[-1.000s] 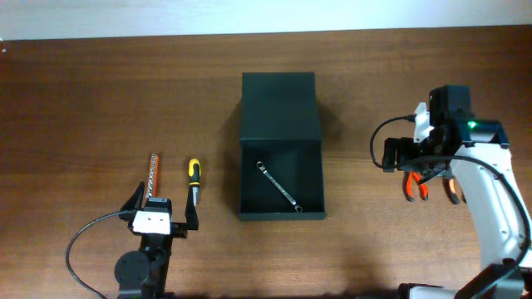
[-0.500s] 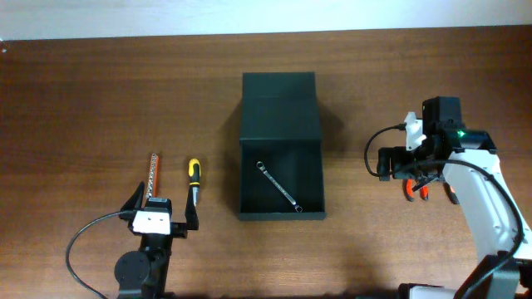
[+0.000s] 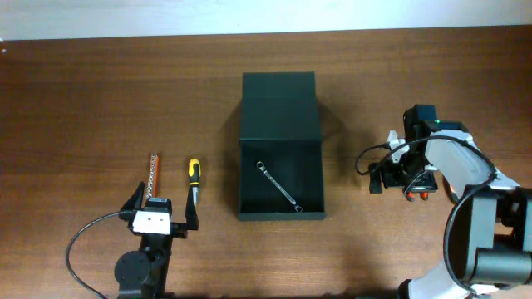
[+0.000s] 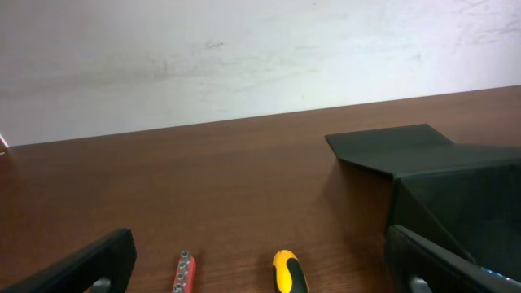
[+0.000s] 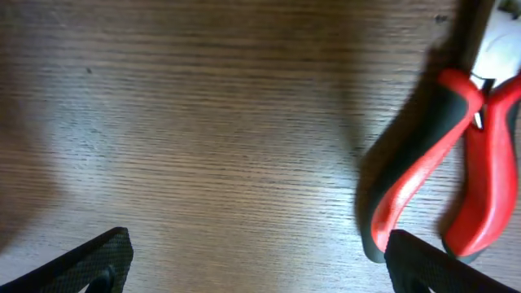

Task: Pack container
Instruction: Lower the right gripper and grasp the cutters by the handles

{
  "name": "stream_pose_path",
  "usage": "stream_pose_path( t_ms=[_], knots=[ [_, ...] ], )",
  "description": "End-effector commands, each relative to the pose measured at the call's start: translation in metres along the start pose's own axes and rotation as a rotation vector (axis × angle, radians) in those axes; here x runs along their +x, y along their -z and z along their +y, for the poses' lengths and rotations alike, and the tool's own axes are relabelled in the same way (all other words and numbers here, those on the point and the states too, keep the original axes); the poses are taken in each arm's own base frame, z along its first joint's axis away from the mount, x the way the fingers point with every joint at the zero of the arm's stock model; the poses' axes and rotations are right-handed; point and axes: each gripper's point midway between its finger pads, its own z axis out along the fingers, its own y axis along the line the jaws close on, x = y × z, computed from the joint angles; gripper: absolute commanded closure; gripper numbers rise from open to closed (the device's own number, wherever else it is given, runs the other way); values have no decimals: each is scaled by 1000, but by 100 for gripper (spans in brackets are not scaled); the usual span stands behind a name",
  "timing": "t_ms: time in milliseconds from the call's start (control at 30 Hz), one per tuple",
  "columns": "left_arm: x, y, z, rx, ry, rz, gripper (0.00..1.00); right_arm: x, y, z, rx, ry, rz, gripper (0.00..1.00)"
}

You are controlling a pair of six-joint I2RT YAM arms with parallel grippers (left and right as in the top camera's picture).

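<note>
Container (image 3: 279,214) open at bench (image 3: 100,83) centre, only wrench (image 3: 278,187) inside. Unpacked: pliers (image 5: 411,175) near right edge, screwdriver (image 3: 193,178) and bit strip (image 3: 153,173) front-left. Right claw (image 5: 256,252) wide, low beside pliers, gripping nothing. Left claw (image 3: 163,209) wide, empty. Roughly a quarter done.

Wooden table (image 3: 100,100), container (image 3: 280,108), screwdriver (image 3: 193,178), bit holder (image 3: 153,173), pliers (image 5: 411,183)

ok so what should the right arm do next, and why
Probably slide the right gripper sideways toward the red-handled pliers before lowering. In the right wrist view its jaws stand open, but the pliers lie off to one side of the gap, so closing now would likely miss a handle. The container is open, with only a wrench inside.
</note>
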Motion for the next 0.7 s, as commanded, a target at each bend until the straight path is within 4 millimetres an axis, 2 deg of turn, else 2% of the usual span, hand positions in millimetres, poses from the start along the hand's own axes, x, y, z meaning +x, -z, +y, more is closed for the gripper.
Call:
stream_pose_path(
  t_ms=[0,367,667],
  knots=[
    [2,0,3,-13,-19,5,1,4,-4,-5,14,8,20,1],
    [2,0,3,-13,-19,5,1,4,-3,-28,2,-59,5,1],
    [2,0,3,-13,-19,5,1,2,-3,-26,-21,-65,-6,1]
  ],
)
